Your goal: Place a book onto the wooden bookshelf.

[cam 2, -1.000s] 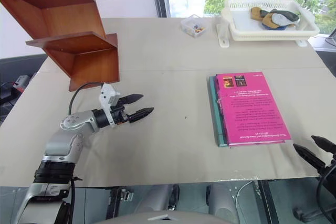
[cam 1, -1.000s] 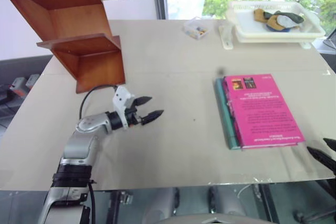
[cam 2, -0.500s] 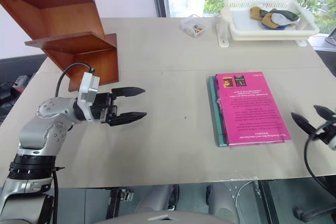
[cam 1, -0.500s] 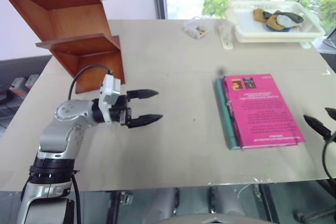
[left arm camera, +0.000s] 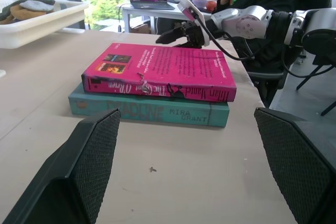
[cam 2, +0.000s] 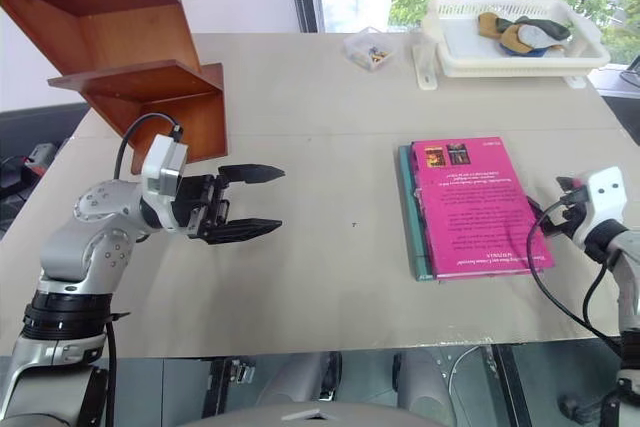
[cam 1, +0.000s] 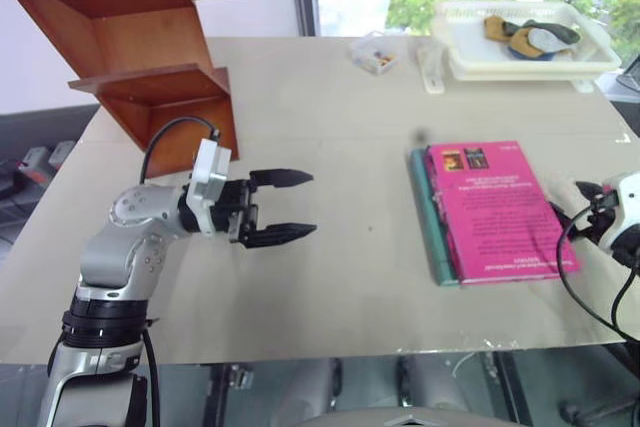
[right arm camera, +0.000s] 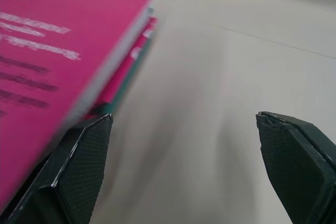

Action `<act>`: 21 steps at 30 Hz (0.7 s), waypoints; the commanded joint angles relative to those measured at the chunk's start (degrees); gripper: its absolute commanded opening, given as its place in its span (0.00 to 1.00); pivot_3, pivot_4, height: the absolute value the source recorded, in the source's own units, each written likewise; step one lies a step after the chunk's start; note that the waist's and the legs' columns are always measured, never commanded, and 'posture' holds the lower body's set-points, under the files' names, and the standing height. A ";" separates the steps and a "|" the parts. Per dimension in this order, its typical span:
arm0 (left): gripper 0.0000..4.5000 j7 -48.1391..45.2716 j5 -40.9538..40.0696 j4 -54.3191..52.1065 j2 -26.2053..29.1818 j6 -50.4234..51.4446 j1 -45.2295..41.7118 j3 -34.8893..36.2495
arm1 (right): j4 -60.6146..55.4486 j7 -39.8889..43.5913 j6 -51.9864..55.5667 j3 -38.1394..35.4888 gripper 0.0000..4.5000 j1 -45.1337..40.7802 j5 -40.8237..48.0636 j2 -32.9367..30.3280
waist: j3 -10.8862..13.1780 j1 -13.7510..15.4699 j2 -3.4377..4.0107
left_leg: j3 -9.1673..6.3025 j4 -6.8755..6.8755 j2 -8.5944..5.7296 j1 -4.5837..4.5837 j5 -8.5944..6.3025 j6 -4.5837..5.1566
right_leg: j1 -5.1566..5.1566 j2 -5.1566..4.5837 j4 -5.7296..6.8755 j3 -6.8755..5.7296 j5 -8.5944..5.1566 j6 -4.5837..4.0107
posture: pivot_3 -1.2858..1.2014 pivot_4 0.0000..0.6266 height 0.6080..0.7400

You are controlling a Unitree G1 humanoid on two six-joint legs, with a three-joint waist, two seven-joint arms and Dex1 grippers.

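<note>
On the tabletop (cam 1: pixel 330 277), left end effector (cam 1: pixel 283 206) hovers with fingers spread wide, empty, pointing toward the book (cam 1: pixel 498 209), well apart from it. Right end effector (left arm camera: pixel 176 32) sits just beside the book's right edge, fingers apart in the right wrist view, gripping nothing. The pink book lies on a teal book (left arm camera: pixel 149 112). The wooden bookshelf (cam 1: pixel 150 67) stands far left, top cut off.
</note>
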 commanded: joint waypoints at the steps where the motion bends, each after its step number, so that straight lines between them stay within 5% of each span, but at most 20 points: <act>1: 0.96 0.65 -1.12 -2.09 -0.32 -0.21 0.52 0.80 | -1.86 1.91 -0.52 0.21 1.00 -1.61 1.90 0.08 | 0.00 -0.01 0.00 | -0.01 0.00 0.00 0.00 0.00 0.01 | 0.00 0.01 0.01 -0.01 0.00 0.00 | 0.52 0.24 1.00; 21: 0.96 3.23 -2.47 -3.40 -1.16 0.88 0.95 1.17 | -2.97 3.89 0.47 5.76 1.00 -4.91 1.96 3.23 | 0.01 -0.44 0.01 | -0.02 0.01 0.01 0.04 0.00 0.00 | 0.00 0.03 0.08 0.00 0.00 0.00 | 0.52 0.24 1.00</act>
